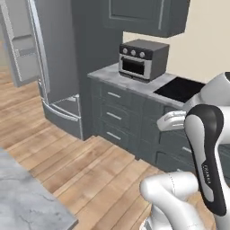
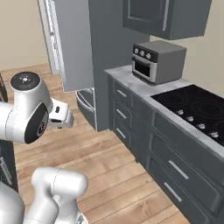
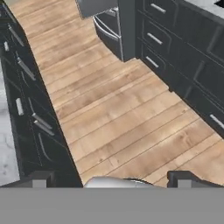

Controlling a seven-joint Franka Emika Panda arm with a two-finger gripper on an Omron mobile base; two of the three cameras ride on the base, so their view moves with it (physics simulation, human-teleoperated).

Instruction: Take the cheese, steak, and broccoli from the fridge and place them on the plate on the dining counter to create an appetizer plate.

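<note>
Spread wide and carrying nothing, the gripper (image 3: 109,178) looks down on bare wooden floor (image 3: 118,109) between dark drawer fronts. Ahead stands the fridge (image 1: 58,54), both doors swung out; its food is hidden from here. Judging by kind, the steak should be limp and slick, the cheese firm, the broccoli light: pinch each across its narrow middle. A corner of the dining counter (image 1: 22,197) worktop sits nearby.
</note>
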